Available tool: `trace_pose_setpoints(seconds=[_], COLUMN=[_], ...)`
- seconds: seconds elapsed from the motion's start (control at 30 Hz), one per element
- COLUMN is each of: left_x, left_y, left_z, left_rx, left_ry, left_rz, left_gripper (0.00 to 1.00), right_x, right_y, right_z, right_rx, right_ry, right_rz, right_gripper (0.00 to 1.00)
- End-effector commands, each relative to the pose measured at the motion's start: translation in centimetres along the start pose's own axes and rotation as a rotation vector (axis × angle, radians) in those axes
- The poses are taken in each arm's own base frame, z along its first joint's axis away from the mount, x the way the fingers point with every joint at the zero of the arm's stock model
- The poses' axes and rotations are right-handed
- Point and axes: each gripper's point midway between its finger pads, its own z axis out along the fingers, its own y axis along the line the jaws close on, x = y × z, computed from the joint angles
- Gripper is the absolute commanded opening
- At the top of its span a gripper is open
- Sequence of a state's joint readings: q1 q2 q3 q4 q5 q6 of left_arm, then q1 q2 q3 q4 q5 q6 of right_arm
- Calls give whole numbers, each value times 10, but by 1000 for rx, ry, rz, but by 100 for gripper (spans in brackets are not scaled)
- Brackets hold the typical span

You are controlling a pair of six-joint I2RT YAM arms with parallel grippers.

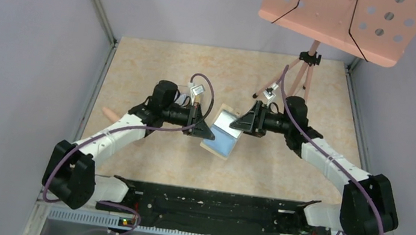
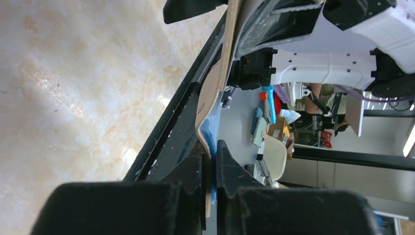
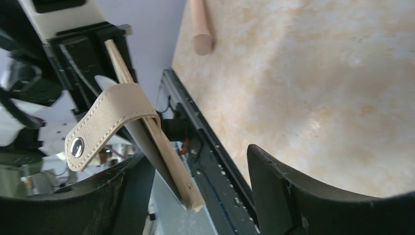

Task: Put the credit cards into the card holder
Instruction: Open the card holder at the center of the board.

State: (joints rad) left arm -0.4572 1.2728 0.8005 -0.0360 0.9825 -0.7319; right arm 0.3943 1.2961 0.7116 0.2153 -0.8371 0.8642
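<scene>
The card holder (image 1: 224, 135) hangs open above the table between both arms, light blue inside, tan outside. My left gripper (image 1: 209, 133) is shut on its near left edge. In the left wrist view the jaws (image 2: 209, 169) pinch the tan and blue layers (image 2: 211, 93). My right gripper (image 1: 241, 122) is open at the holder's far right edge. In the right wrist view the tan edge (image 3: 169, 147) and its strap with a snap (image 3: 100, 122) lie between the open fingers (image 3: 198, 159), close to the left one. The credit cards are partly in view on the table behind my left gripper.
A pink perforated music stand (image 1: 340, 13) on a tripod (image 1: 302, 75) stands at the back right. A pinkish wooden rod (image 1: 110, 113) lies at the left edge and also shows in the right wrist view (image 3: 199, 24). A black rail (image 1: 212, 206) runs along the near edge.
</scene>
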Motion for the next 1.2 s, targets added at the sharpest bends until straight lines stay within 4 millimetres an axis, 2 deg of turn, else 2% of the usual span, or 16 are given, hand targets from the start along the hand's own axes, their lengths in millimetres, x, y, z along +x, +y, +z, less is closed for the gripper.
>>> trace_pose_setpoints(seconds=[0.0,0.17,0.4,0.53,0.57,0.63,0.77,0.8,0.97,1.0,1.03,1.07,1.1,1.17], left_x=[8,26,38,40,41,42,42,42,26,21,14,7,-1,-16], left_y=[3,8,-1,0,1,2,4,5,16,18,22,27,30,28], left_z=[-10,-20,-23,-24,-24,-24,-24,-24,-27,-28,-30,-33,-35,-37], left_rx=[-97,-151,-79,-80,-81,-83,-97,-106,-232,-265,-309,-363,-406,-425], left_ry=[104,232,298,307,309,307,297,291,197,165,129,85,34,-58], left_rz=[33,22,38,31,29,29,38,43,74,87,90,87,87,93], left_gripper=[0,0,0,0,0,0,0,1,44,58,77,90,97,99], right_x=[-8,4,27,42,46,53,55,55,49,47,44,40,38,31], right_y=[-14,-13,14,28,30,33,34,34,29,25,21,17,12,0], right_z=[-16,-14,3,11,12,13,14,14,19,20,22,23,25,29], right_rx=[176,130,-36,-115,-131,-155,-171,-172,-134,-112,-88,-68,-40,8], right_ry=[21,119,230,305,323,352,360,358,309,296,271,244,218,154], right_rz=[-195,-248,-282,-291,-286,-273,-250,-247,-207,-189,-178,-164,-137,-85], right_gripper=[72,77,79,76,72,57,8,0,0,0,0,0,0,0])
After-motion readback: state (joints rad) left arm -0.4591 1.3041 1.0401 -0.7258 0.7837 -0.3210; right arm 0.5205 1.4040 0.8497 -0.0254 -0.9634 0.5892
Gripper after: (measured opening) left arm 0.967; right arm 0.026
